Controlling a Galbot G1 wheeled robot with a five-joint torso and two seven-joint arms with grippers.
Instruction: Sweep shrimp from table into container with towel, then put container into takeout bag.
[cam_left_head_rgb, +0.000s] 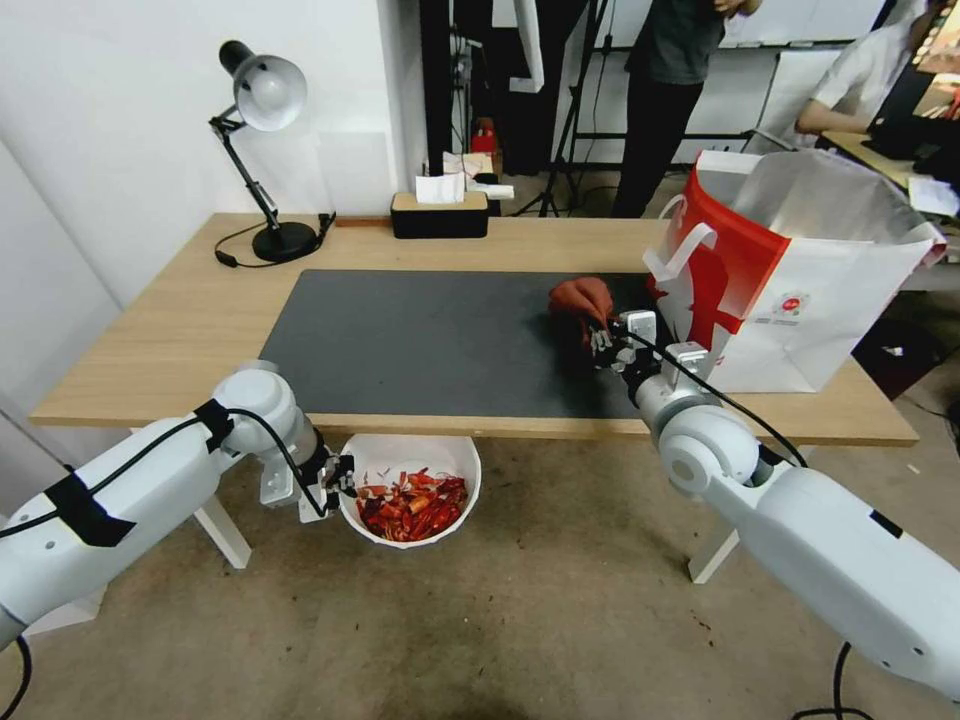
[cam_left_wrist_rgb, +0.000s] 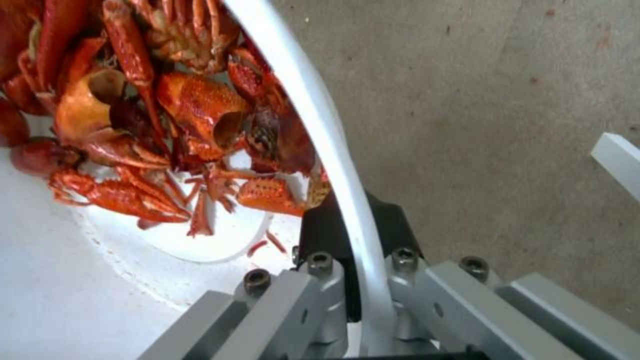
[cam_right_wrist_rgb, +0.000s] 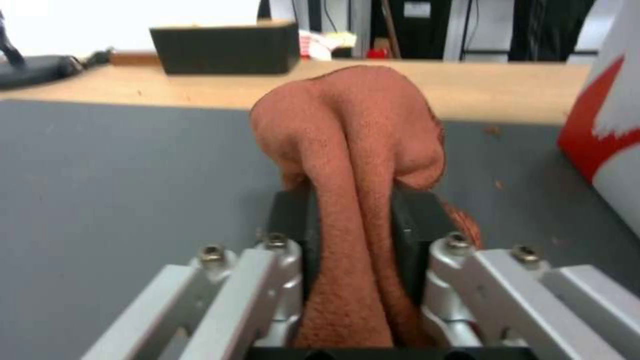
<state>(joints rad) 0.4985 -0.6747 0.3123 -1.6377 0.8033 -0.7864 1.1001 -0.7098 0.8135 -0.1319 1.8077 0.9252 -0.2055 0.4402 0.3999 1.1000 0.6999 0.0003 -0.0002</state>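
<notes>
Shrimp are in the container; the takeout bag is on your right.

In the head view, your left pincer (cam_left_head_rgb: 338, 478) holds the container (cam_left_head_rgb: 400, 458) with the shrimp (cam_left_head_rgb: 413, 506) below the counter (cam_left_head_rgb: 180, 330) edge, while the takeout bag (cam_left_head_rgb: 800, 290) stands far across, beside the right pincer (cam_left_head_rgb: 603, 343). In the left wrist view, the pads are closed on the rim. In the right wrist view, that pincer is closed on the towel (cam_right_wrist_rgb: 353, 150), above the mat (cam_right_wrist_rgb: 133, 165).

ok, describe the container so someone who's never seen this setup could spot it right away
Start at the long light-wood table and look just below its near edge, left of centre. There the left gripper pinches the rim of the container, a round white bowl held over the floor. It is the only white dish around, and it is heaped with red shrimp shells.
</notes>
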